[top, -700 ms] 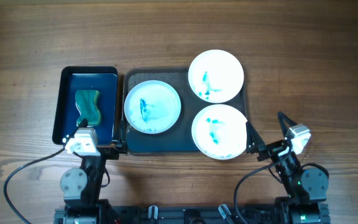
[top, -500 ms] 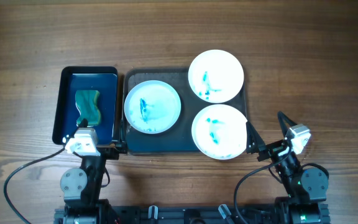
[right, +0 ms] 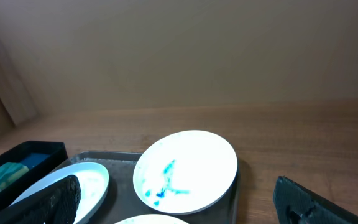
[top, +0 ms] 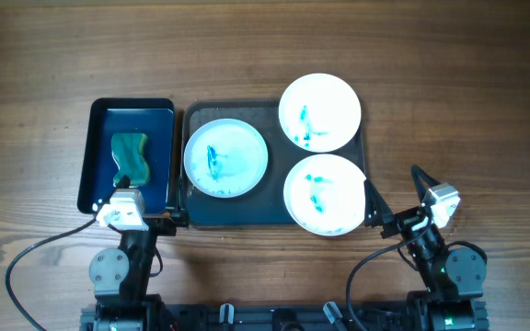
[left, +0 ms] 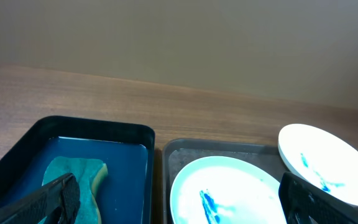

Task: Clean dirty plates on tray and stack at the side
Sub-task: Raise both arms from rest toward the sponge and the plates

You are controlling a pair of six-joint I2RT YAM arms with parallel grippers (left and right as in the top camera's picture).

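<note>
The left plate (top: 226, 157) lies flat inside the tray (top: 271, 204), close to its left rim, with a blue smear near its middle and a pale blue film around it. The far plate (top: 319, 112) sits at the tray's far right corner and hangs over the far rim. The near plate (top: 325, 194) sits just below it at the near right corner and overhangs the right and near rims. Both right-hand plates carry blue smears, and their edges come very close together; we cannot tell whether they touch.

We see the tray on the wooden table (top: 458, 83), its surface looking wet. Just beside it on the left stands a blue tray (top: 87, 156) with a dark rim, and a teal sponge (top: 129, 156) lies in it.

The left gripper (left: 179, 205) is held well above the table at the near edge, between the two trays, its fingers spread wide and holding nothing. The right gripper (top: 394, 191) is off the tray's near right corner, close to the near plate, with its fingers also spread wide and nothing between them.
</note>
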